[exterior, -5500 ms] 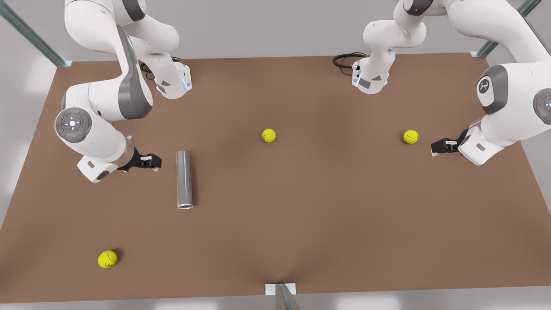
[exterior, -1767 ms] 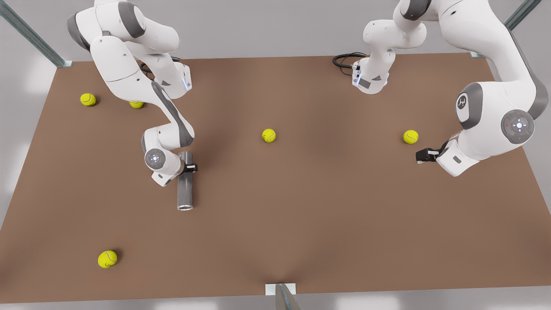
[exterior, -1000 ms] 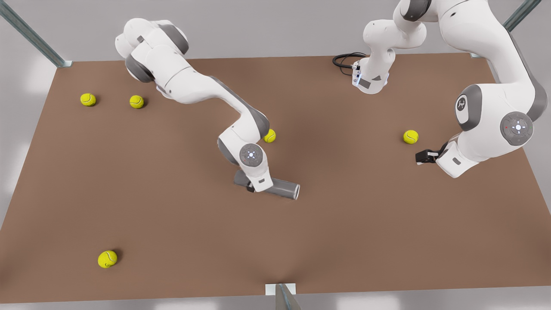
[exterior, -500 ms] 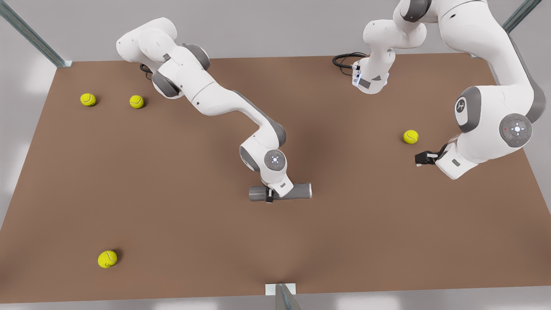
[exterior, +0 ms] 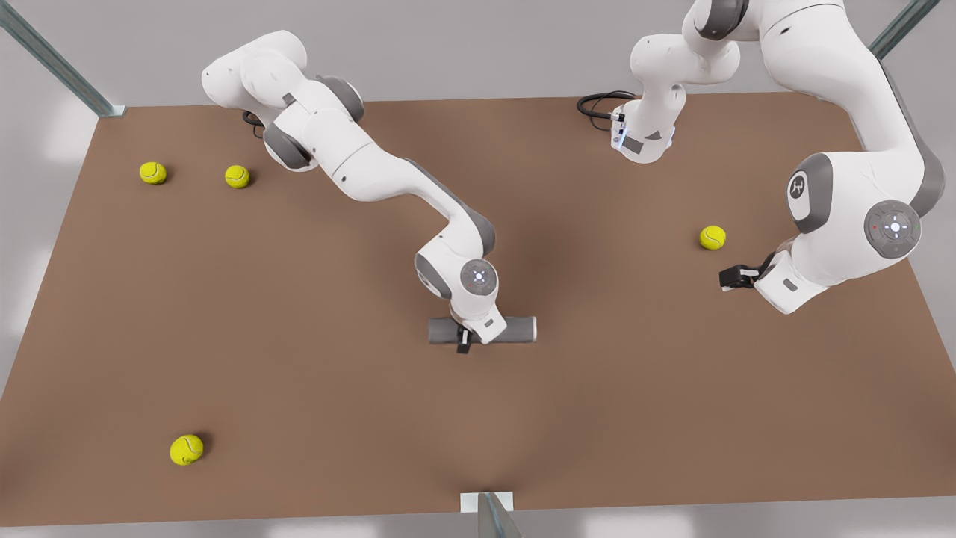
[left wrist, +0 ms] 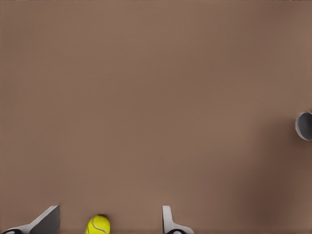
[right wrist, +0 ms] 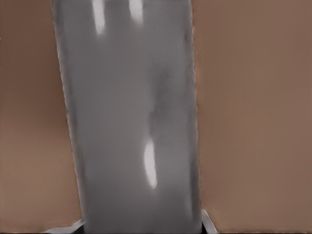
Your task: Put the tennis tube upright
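The tennis tube (exterior: 518, 329) is a grey cylinder lying level and crosswise near the middle of the brown table (exterior: 299, 388). My right gripper (exterior: 464, 341), on the arm reaching in from the front view's left, is shut on the tube left of its middle. In the right wrist view the tube (right wrist: 131, 122) runs between two fingertips (right wrist: 208, 225). My left gripper (exterior: 729, 278), at the front view's right, stands open and well above the table. The left wrist view shows the left gripper (left wrist: 109, 220), a tennis ball (left wrist: 98, 224) beyond its fingers, and the tube's end (left wrist: 304, 126) far off.
Yellow-green tennis balls lie at the back left (exterior: 152, 172) (exterior: 237, 176), front left (exterior: 186, 450) and right (exterior: 712, 237), the last one just behind the left gripper. A black cable (exterior: 597, 103) loops by the far arm base. A metal post (exterior: 493, 515) stands at the front edge.
My right gripper took hold of the tube at the front view's left, carried it to the middle and turned it crosswise. In the last half second it shifted slightly left. The left arm barely moved.
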